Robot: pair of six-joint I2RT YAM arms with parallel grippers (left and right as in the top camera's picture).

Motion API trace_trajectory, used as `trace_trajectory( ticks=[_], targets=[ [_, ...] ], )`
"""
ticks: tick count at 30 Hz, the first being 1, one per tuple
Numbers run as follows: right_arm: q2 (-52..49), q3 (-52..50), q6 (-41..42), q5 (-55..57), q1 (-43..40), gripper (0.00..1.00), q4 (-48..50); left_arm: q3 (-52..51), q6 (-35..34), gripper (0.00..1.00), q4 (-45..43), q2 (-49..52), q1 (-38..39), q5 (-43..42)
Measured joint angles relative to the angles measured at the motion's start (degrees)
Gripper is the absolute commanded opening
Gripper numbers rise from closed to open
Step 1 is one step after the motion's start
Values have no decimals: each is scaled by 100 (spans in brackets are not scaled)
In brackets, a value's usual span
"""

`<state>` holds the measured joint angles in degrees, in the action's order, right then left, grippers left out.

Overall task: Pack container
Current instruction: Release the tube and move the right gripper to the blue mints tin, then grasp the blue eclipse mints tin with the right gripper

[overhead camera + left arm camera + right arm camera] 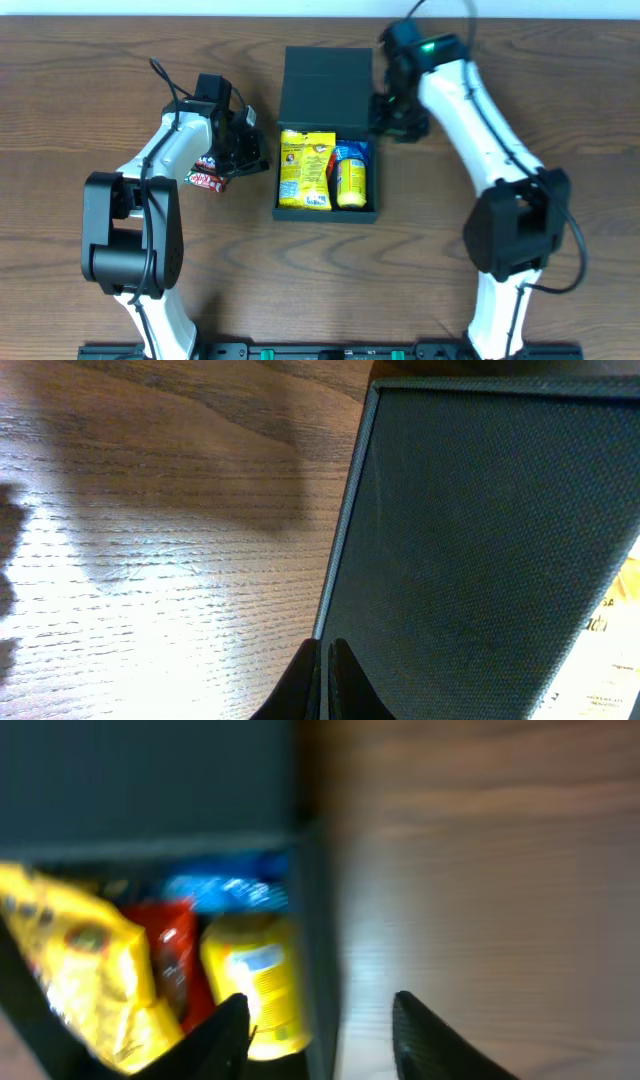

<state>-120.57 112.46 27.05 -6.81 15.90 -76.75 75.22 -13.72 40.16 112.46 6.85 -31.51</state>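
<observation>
The dark teal container (325,85) lies at the table's middle with its flap lid folded back at the far end. Inside are a large yellow packet (305,170) and a yellow-and-blue can (350,175). My left gripper (252,155) is shut and empty, just left of the box. In the left wrist view its fingers (328,660) point at the box's flat teal surface (480,540). My right gripper (386,112) is open at the box's right edge. In the right wrist view its fingers (320,1005) straddle the right wall (315,920).
A red chocolate bar packet (207,180) lies on the wooden table (100,90) under my left arm, left of the box. In the right wrist view the box also holds a red packet (175,955) between the yellow items and a blue one (225,892) behind the yellow can.
</observation>
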Motion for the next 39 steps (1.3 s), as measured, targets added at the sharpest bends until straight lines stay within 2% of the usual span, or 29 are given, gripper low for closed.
trace_trajectory(
  ticks=[2, 6, 7, 8, 10, 11, 13, 14, 19, 21, 24, 30, 39],
  targets=[
    [79, 59, 236, 210, -380, 60, -44, 0, -2, 6, 4, 0, 0, 0],
    [96, 11, 1152, 433, -1344, 95, 105, 0, 0, 6, 9, 0, 0, 0],
    [96, -20, 1449, 442, -1589, 99, 225, 0, -2, 6, 13, 0, 0, 2],
    [96, -50, 1615, 433, -1766, 99, 328, 0, -2, 6, 7, 0, 0, 0],
    [96, -92, 1873, 404, -2037, 92, 544, 0, -2, 6, 9, 0, 0, 0],
    [96, -96, 2035, 389, -2177, 95, 647, 0, -2, 6, 9, 0, 0, 0],
    [96, -96, 2149, 380, -2319, 92, 710, 0, -2, 5, 9, 0, 0, 0],
    [96, -96, 2201, 382, -2378, 99, 743, 0, -2, 6, 9, 0, 0, 0],
    [96, -122, 2448, 367, -2474, 99, 1318, 0, -2, 6, 4, 0, 0, 0],
    [96, -122, 2800, 356, -2474, 99, 1425, 0, -2, 6, 0, 0, 0, 0],
    [-33, -120, 3453, 262, -2474, 99, 1421, 0, 0, 6, -15, 0, 0, 0],
    [-940, -127, 4371, -238, -2483, 92, 1222, 0, -2, 6, -17, 0, 0, 2],
    [-1320, -168, 4752, -365, -2583, 87, 922, 0, -2, 6, -15, 0, 0, 2]
  ],
)
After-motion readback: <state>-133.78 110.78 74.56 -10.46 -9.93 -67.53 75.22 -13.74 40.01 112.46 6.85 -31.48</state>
